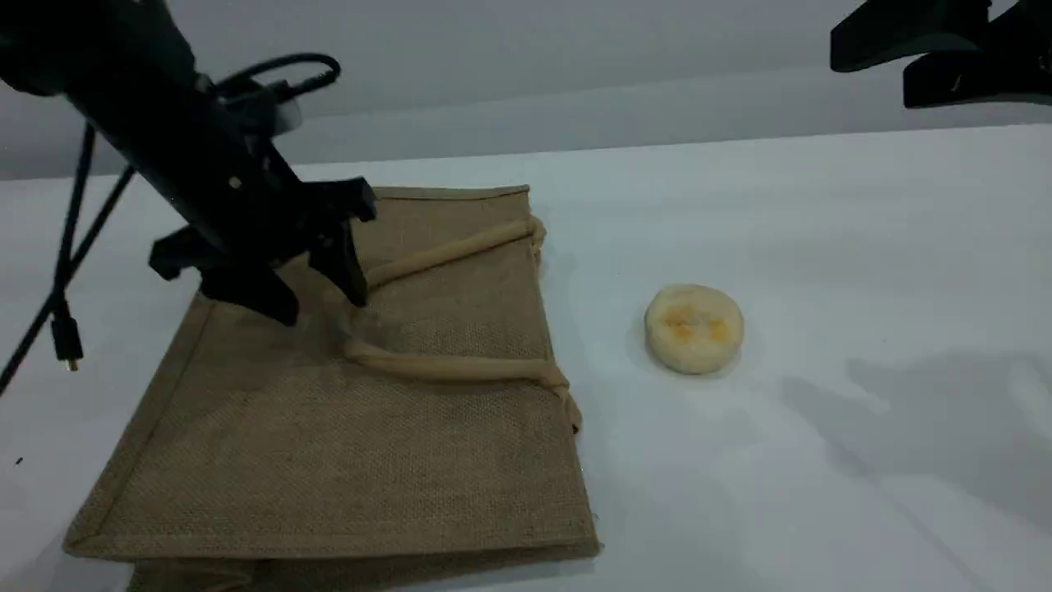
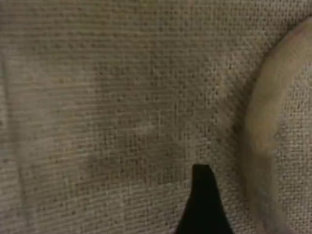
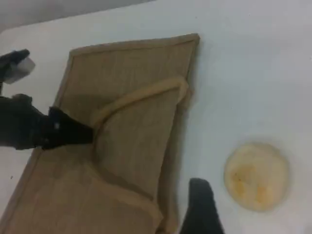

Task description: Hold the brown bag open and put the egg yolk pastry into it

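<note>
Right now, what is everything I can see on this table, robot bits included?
brown bag: one, tan-brown woven, lying flat on the left half of the table.
bag handle: one, lighter beige, lying on top of the bag, loop pointing left.
egg yolk pastry: one, pale cream with yellow-orange blotches, on the bare table to the right of the bag, not touching it.
table: one, white.
cable: one, black, hanging beside the left arm with a loose plug at its end.
left hand: one, black, open, low over the bag near the handle loop.
right hand: one, black, open, raised at the top right, holding nothing.
</note>
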### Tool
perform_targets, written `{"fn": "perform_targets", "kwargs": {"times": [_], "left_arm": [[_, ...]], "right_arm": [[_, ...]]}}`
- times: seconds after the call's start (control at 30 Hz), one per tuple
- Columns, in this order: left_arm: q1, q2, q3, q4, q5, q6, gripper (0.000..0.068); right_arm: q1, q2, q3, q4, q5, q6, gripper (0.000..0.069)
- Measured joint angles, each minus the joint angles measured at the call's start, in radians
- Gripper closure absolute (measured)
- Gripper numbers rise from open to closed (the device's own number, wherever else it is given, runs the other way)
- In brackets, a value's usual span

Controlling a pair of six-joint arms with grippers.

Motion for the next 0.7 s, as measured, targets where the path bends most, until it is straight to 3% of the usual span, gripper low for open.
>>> {"fn": "perform_targets", "kwargs": {"times": [0.3, 0.43, 0.53, 0.7], "left_arm": [[-0.016, 0.060, -0.016, 0.003, -0.007, -0.023, 0.0217], [-0.016, 0.071, -0.018, 0.004, -0.011, -0.034, 0.0256], [-0.016, 0.072, -0.018, 0.005, -0.010, -0.034, 0.0331], [-0.016, 0.072, -0.018, 0.001, -0.024, -0.035, 0.0556]], "right_arm": [[0.000, 0.000, 0.000, 0.000, -0.006, -0.007, 0.0250], [0.000, 0.000, 0.000, 0.000, -0.006, -0.006, 0.0250], [0.000, 0.000, 0.000, 0.000, -0.010, -0.005, 0.0250], [0.000, 0.021, 0.000, 0.000, -0.012, -0.005, 0.0250]]}}
